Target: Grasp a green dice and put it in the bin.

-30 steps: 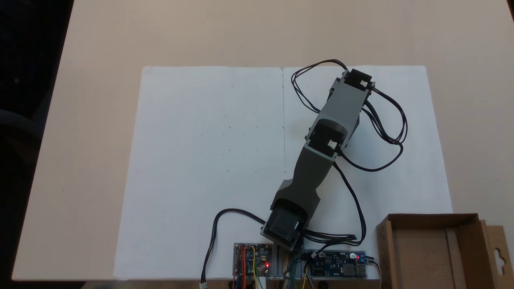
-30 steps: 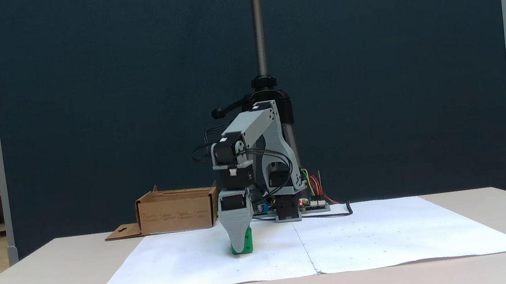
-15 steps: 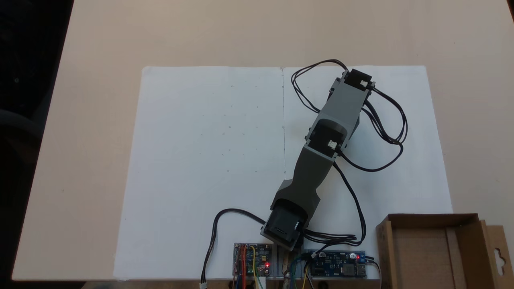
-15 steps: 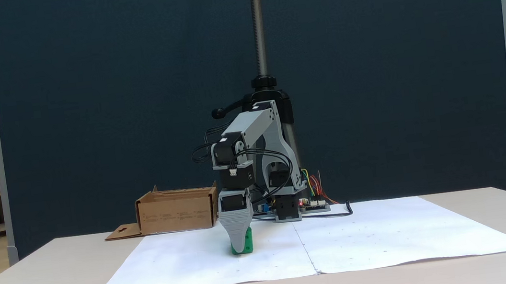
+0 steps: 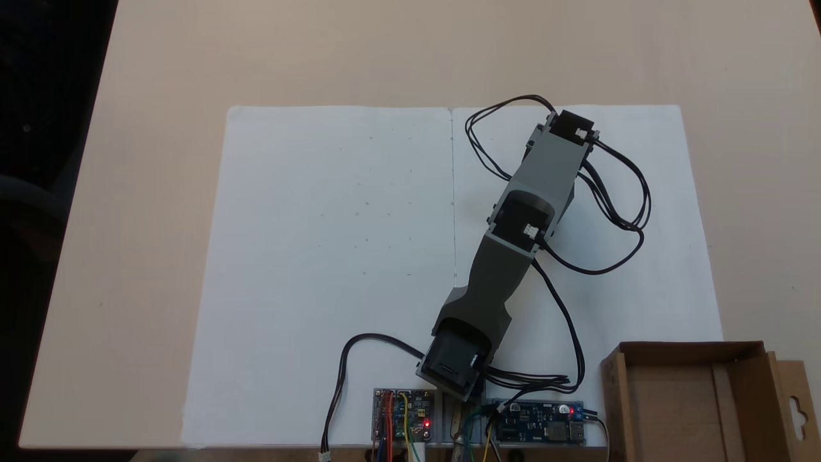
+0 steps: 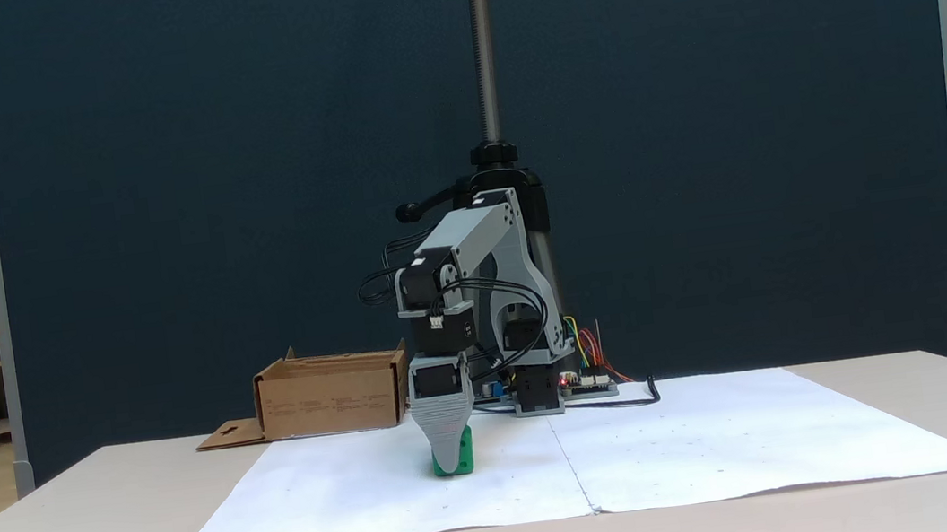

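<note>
In a fixed view from the table's front, the green dice (image 6: 465, 458) rests on the white paper (image 6: 694, 447). My gripper (image 6: 451, 455) points straight down over it. One grey finger (image 6: 443, 423) stands in front of the dice and covers most of it. The other jaw is hidden behind, so I cannot see whether the gripper grips the dice. From above, my grey arm (image 5: 513, 218) reaches out over the right sheet and hides whatever is beneath it. The bin (image 5: 673, 398) stands at the lower right corner there, and is seen as a low brown box (image 6: 332, 401) left of the arm base.
Two circuit boards (image 5: 404, 420) (image 5: 539, 423) with lit red LEDs sit at the arm's base. Black cables (image 5: 616, 192) loop out to the right of the arm. The bin's flap (image 5: 795, 410) lies flat beside it. A metal post (image 6: 483, 48) rises behind the base.
</note>
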Controlling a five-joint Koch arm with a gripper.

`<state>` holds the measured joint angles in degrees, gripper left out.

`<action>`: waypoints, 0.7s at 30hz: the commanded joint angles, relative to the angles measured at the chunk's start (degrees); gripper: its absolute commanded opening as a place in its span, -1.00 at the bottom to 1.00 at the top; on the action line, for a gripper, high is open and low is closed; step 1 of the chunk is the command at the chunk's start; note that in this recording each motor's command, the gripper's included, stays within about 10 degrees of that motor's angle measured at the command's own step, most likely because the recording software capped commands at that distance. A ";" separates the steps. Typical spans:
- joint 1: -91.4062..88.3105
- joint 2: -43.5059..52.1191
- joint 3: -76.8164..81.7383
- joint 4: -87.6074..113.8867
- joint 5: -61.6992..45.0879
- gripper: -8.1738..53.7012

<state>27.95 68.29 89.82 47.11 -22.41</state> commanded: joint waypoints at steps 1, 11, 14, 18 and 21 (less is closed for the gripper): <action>0.18 0.88 -1.85 -0.62 2.20 0.29; -1.23 0.79 -1.85 -0.35 3.69 0.29; -1.23 0.79 -1.85 -0.53 3.87 0.29; -1.32 0.79 -1.85 -1.32 3.96 0.29; -1.23 0.70 -1.85 -2.46 3.87 0.29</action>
<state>26.28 67.32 89.91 46.49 -20.39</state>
